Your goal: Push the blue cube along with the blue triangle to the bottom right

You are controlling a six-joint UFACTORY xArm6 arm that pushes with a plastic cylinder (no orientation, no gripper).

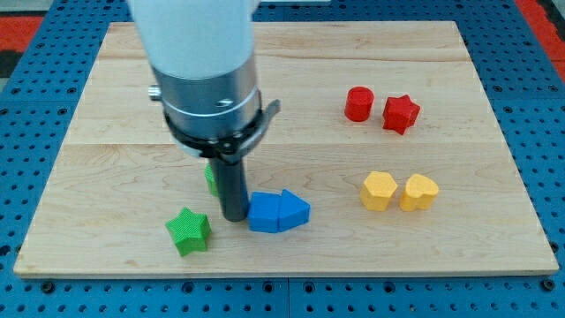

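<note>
The blue cube [264,213] and the blue triangle [295,209] lie touching side by side at the view's lower middle of the wooden board [291,88], the cube on the left. My tip [234,216] rests on the board right against the cube's left side. The rod rises to the wide arm body [207,71] above.
A green star [188,230] lies left of my tip. A second green block [212,179] is mostly hidden behind the rod. A red cylinder [358,103] and red star [401,113] sit at the upper right. Two yellow blocks [379,190] [418,192] lie at the right.
</note>
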